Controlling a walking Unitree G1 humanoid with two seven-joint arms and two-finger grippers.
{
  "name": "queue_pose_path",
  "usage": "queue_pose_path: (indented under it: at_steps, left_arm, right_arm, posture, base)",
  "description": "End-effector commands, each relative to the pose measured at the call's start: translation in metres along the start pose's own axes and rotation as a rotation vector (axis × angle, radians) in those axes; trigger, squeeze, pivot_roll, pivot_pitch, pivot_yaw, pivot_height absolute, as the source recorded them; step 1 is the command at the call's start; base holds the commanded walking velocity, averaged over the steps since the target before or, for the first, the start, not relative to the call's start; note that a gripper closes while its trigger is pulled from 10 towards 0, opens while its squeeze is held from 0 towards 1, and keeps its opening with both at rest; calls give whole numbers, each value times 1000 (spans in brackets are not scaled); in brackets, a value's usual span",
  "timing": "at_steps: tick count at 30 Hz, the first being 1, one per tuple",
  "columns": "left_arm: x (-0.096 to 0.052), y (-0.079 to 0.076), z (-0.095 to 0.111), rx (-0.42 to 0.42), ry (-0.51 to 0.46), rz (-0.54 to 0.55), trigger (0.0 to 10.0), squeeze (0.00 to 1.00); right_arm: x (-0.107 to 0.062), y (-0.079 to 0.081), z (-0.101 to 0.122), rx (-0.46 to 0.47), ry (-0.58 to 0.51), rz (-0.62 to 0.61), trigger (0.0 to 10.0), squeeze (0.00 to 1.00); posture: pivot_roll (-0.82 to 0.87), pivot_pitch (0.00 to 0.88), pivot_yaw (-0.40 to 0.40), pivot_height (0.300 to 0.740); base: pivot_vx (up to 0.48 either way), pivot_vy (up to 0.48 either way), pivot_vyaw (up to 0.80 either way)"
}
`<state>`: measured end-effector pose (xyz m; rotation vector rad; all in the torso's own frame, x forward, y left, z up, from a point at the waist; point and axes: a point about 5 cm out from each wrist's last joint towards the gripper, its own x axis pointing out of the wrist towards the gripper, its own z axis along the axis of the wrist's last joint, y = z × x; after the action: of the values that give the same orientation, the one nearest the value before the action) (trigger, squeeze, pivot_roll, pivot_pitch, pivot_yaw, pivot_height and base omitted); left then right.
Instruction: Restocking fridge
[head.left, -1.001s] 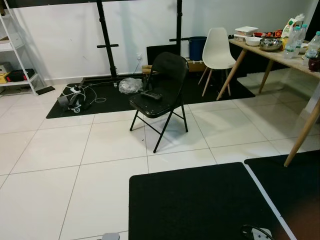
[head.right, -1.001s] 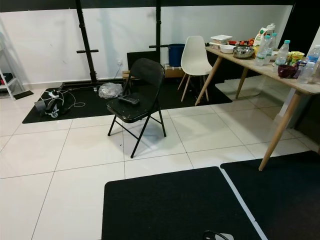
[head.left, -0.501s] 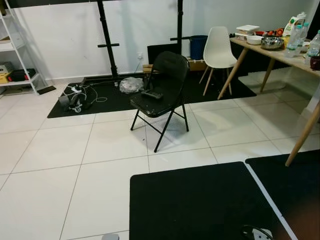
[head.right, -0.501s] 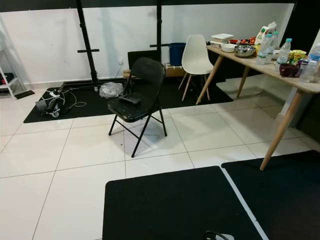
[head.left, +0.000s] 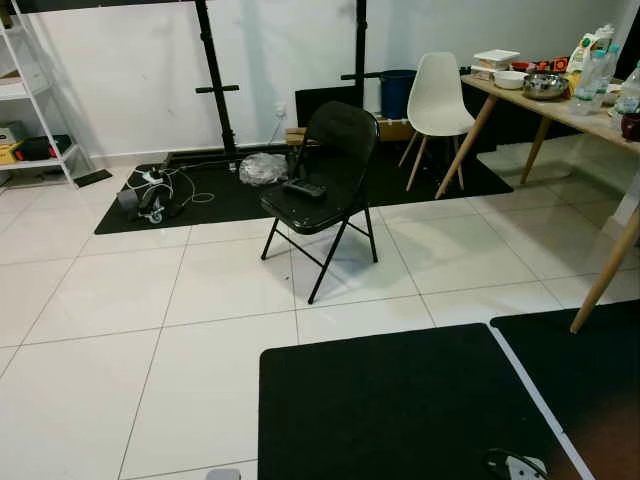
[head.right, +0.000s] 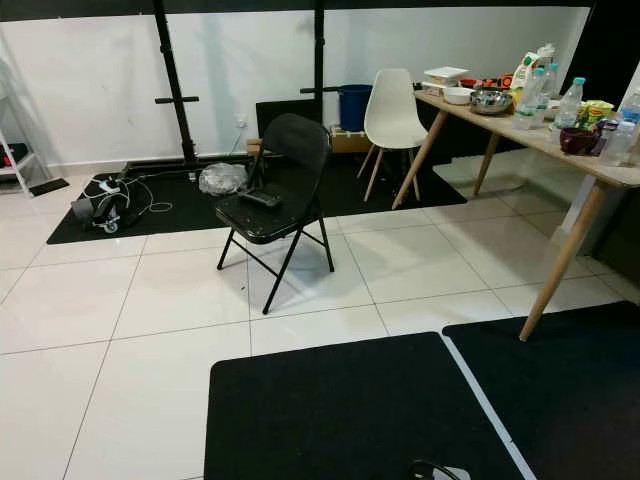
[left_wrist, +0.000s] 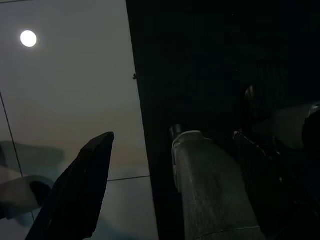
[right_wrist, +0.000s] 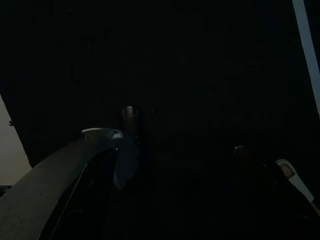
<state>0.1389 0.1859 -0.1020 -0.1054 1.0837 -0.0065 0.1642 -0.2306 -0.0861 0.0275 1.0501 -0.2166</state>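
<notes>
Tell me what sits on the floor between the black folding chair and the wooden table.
In the right eye view, between the black folding chair and the wooden table: bare white floor tiles; the white chair stands farther back.

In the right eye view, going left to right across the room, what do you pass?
Cable reel on the mat → plastic bag → black folding chair → blue bin → white chair → steel bowl → wooden table with bottles.
</notes>
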Motion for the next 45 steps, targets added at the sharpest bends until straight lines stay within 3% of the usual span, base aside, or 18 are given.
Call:
queue_pose_path:
  at_steps: [1,13,41,45]
  left_arm:
    - [-1,4,-5,13,26,0,10000,0]
    - [-1,3,-7,22,42,-5,10000,0]
    - [-1,3,-7,23,42,-6,10000,0]
    - [-1,3,-7,26,42,-6,10000,0]
  right_arm:
    - [0,3,1,8,-7,10,10000,0]
    - [0,3,-2,9,-1,19,10000,0]
    - [0,6,-2,10,3,23,10000,0]
    - [0,6,-2,12,1,23,10000,0]
  posture:
    - [-38,0,28,740]
    - [-40,0,28,740]
    - [-39,0,30,740]
    - [-39,0,30,740]
  base:
    - [292,0,0]
    - [300,0,0]
    - [184,0,-788]
    - [70,0,-100]
